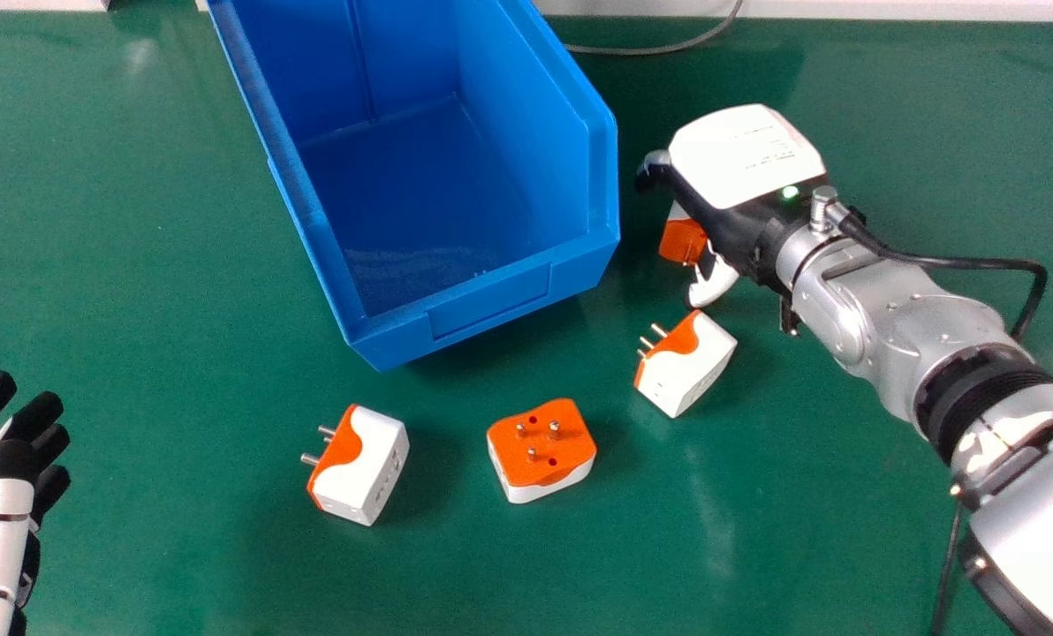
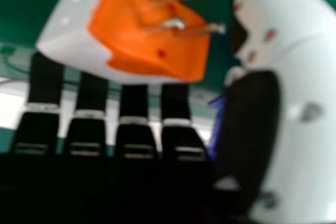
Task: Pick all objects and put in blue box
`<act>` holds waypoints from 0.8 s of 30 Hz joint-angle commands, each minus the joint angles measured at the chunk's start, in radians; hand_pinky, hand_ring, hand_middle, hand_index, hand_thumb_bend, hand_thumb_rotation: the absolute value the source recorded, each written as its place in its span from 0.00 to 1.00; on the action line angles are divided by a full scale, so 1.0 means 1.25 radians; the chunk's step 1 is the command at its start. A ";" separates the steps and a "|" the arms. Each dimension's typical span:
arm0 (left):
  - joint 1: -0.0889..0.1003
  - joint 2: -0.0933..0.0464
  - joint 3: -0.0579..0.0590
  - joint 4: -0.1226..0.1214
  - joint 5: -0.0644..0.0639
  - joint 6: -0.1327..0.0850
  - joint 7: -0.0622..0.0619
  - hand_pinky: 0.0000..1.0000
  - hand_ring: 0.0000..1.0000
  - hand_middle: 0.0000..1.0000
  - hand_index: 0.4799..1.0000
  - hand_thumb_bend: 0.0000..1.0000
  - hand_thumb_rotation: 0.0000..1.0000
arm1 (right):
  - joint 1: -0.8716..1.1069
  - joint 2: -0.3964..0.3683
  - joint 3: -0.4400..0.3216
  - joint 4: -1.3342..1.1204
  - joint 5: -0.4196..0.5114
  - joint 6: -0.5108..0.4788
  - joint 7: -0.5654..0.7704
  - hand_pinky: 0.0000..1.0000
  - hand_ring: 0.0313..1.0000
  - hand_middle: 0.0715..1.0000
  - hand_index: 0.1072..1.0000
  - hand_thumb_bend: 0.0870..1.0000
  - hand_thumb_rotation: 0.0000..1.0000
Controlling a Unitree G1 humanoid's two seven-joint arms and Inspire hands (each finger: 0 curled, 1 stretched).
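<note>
In my head view, the right hand is over an orange-and-white adapter, just beside the blue box. Swinging left too low, I could knock the box's wall. A second adapter sits near the thumb, where a careless dip might shove it. Two more, a left adapter and a middle adapter, lie in front of the box. My left hand idles, fingers loose, at the left edge.

In the right hand view, the fingers are relaxed, the thumb apart from the adapter; lifting without closing could drop it.
</note>
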 commanded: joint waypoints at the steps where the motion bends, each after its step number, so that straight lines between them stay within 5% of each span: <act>1: 0.013 0.006 0.014 -0.007 -0.003 -0.016 -0.004 0.94 0.92 0.90 0.85 0.41 0.73 | -0.006 -0.014 -0.014 -0.001 0.015 -0.002 -0.011 0.44 0.58 0.65 0.60 0.48 0.01; 3: 0.012 0.007 0.018 -0.004 -0.009 -0.019 -0.011 0.94 0.92 0.90 0.85 0.41 0.73 | -0.007 -0.014 -0.009 -0.001 0.011 0.001 -0.010 0.41 0.54 0.61 0.57 0.47 0.01; 6: 0.014 0.007 0.023 -0.007 -0.007 -0.015 -0.010 0.95 0.92 0.90 0.86 0.40 0.73 | -0.008 -0.015 0.003 -0.003 -0.001 0.008 -0.018 0.39 0.51 0.58 0.55 0.46 0.01; 10: 0.011 0.005 0.027 -0.001 -0.015 -0.025 -0.024 0.96 0.93 0.90 0.86 0.39 0.73 | -0.006 -0.011 -0.029 -0.004 0.034 0.001 0.007 0.36 0.47 0.54 0.50 0.46 0.00; 15: 0.016 0.000 0.026 -0.008 -0.004 -0.024 -0.020 0.96 0.93 0.90 0.86 0.39 0.73 | -0.004 -0.010 -0.047 -0.007 0.055 -0.006 0.018 0.35 0.45 0.52 0.49 0.45 0.00; 20: 0.016 -0.004 0.023 -0.008 -0.012 -0.026 -0.025 0.95 0.92 0.90 0.86 0.38 0.73 | -0.003 -0.012 -0.046 -0.010 0.056 -0.009 0.011 0.34 0.44 0.51 0.47 0.45 0.00; 24: 0.023 -0.009 0.020 -0.017 -0.003 -0.019 -0.016 0.95 0.92 0.90 0.86 0.37 0.72 | -0.005 -0.013 -0.044 -0.011 0.056 -0.005 0.011 0.33 0.44 0.51 0.46 0.45 0.00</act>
